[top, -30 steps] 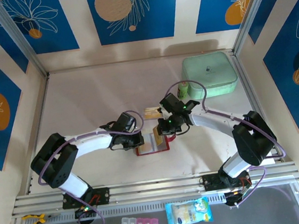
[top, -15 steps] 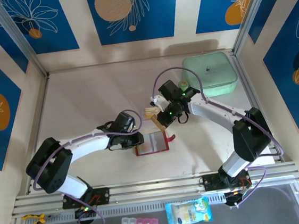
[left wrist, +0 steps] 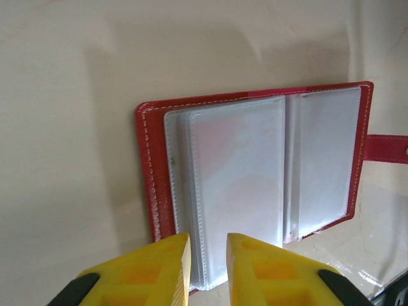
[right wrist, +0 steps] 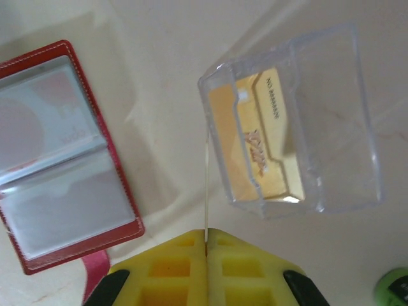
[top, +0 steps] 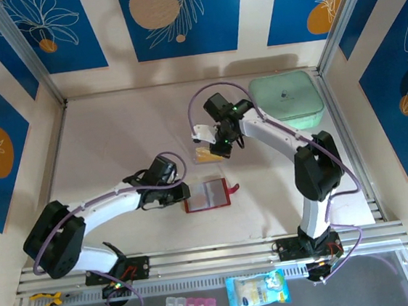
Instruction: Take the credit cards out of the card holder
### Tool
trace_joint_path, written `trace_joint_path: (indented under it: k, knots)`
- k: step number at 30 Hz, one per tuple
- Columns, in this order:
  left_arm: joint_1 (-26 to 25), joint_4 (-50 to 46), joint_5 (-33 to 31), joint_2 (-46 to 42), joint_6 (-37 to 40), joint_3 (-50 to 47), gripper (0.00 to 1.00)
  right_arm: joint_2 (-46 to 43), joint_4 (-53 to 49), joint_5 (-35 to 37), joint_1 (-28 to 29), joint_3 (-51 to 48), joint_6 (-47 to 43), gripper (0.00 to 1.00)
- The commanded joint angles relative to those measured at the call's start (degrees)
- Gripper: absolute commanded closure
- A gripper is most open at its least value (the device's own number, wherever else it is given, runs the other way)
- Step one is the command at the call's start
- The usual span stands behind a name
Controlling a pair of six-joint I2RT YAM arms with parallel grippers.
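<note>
Two arms reach in over the pale tabletop [top: 115, 140].

Left side: the left gripper [left wrist: 208, 247] sits low at the left edge of the card holder [left wrist: 255, 185]. Its yellow fingers stand slightly apart, a narrow gap between them, with nothing clamped that I can make out. Through the gap the holder's clear sleeve shows.

Centre: the card holder lies open and flat on the tabletop, red cover down, pale clear sleeves up. They are stacked thicker on its left half in the left wrist view. The snap tab [left wrist: 386, 148] juts from its right edge.

Just beyond the holder, near it but apart, lies a clear plastic tray [right wrist: 338, 115]. An orange-yellow card [right wrist: 255, 146] lies inside against the tray's left part, with dark print on its face.

Right gripper [right wrist: 206, 245]: fingers pressed together, clamped on an edge-on card [right wrist: 206, 185] seen as a thin pale line. That line runs up along the tray's left wall; cannot tell whether it touches the wall. From above, this gripper hangs over the tray, arm stretched forward and bent inward.

Far right: a mint-green case [top: 286, 100] rests at the back right of the tabletop, well apart from the holder. A round green object [right wrist: 398, 287] is cut off at the corner of the right wrist view; its kind is unclear.
</note>
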Motion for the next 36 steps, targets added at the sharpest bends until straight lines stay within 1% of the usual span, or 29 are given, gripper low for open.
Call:
trace_joint_path:
  k: [1,6,10,16,24,28,30,36]
  knots:
    - [0.9,-1.8,-1.0,-2.2,0.1,-1.2,0.77,3.2,-4.7,-0.3,-1.0,5.3,-6.3,1.00]
    - [1.6,-2.8,-1.4,-4.0,0.2,-2.0,0.77,8.0,-6.3,-0.9,-1.7,12.0,-8.6,1.00]
    - [2.0,-3.1,-1.4,-5.0,0.1,-2.6,0.77,11.0,-7.6,-1.5,-2.0,15.3,-10.3,1.00]
    - [2.3,-3.7,-1.4,-5.4,0.2,-2.5,0.77,13.9,-7.7,-2.6,-2.4,17.2,-11.7,1.00]
    - [2.7,-4.1,-1.1,-5.4,0.6,-2.1,0.77,15.9,-7.8,-3.6,-2.4,15.7,-12.6,1.00]
    - [2.7,-3.9,-0.9,-5.2,0.6,-2.1,0.77,15.7,-7.5,-3.1,-2.4,14.5,-12.3,0.89]
    - [2.7,-3.7,-0.7,-5.0,0.6,-2.1,0.77,15.3,-7.3,-3.0,-2.4,14.2,-12.0,0.86]
    - [2.7,-3.0,-0.1,-4.5,0.5,-2.1,0.77,12.6,-6.6,-2.4,-2.6,13.2,-10.7,0.84]
